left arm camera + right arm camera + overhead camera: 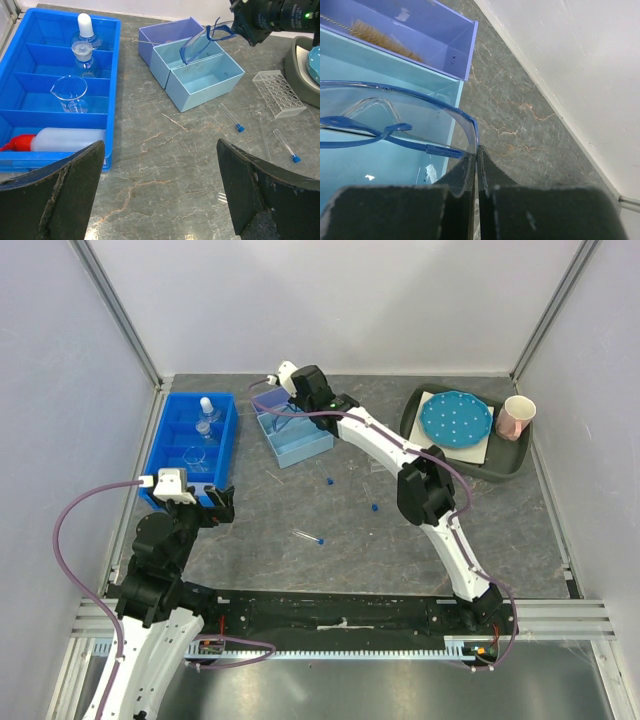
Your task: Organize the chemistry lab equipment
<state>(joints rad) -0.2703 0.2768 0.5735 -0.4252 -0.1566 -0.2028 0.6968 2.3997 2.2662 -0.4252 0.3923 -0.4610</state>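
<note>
Blue-rimmed safety glasses point(395, 120) hang tilted, pinched at one lens edge between the clenched fingers of the right gripper point(476, 157). They are over the middle one of three small open boxes point(200, 85), which sit at about 11 o'clock from the table's middle in the top view. Whether the lower rim touches that box cannot be told. The purple box at the far end of the cluster holds a brown bristly brush point(375, 37). The left gripper point(160, 150) is released, its fingers spread wide with nothing between them, at about 8 o'clock just off the near end of the blue divided tray point(116, 75). This tray lies at 9 o'clock. Its nearest compartment holds the white squeeze bottle with red nozzle point(65, 140) on its side, and the compartments beyond hold clear glass flasks point(82, 57) standing upright. Two blue-capped clear tubes point(231, 119) lie loose on the table near its middle, just beside a clear tube rack point(277, 92). At 2 o'clock a grey tray point(412, 425) carries a round blue white-dotted disc point(456, 418) and a pink cup point(517, 418).
</note>
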